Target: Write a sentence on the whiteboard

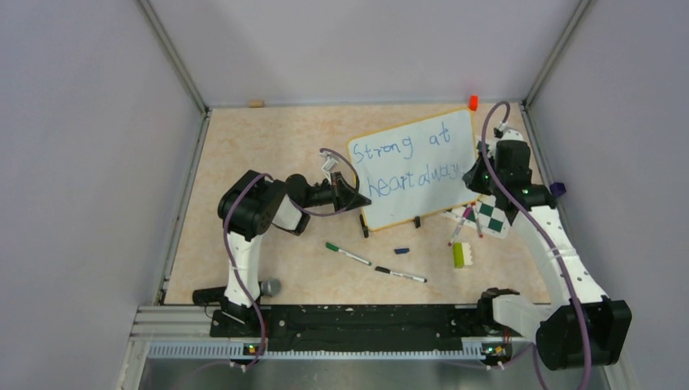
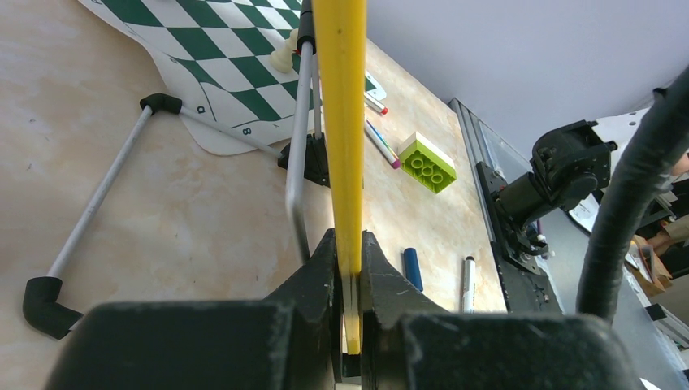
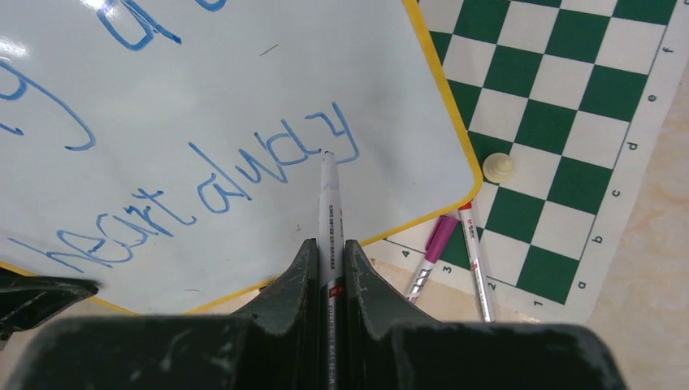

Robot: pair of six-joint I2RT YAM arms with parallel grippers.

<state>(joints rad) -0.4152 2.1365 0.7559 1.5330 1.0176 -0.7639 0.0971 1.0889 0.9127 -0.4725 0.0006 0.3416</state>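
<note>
Right wrist: right gripper pinches a white marker on the glossy whiteboard — left gripper clamps its yellow rim.

Pale lilac walls (metal-framed at the corners) enclose a beige marbled tabletop.

Right hand tight around marker, tip at whiteboard beside blue sentence
</note>
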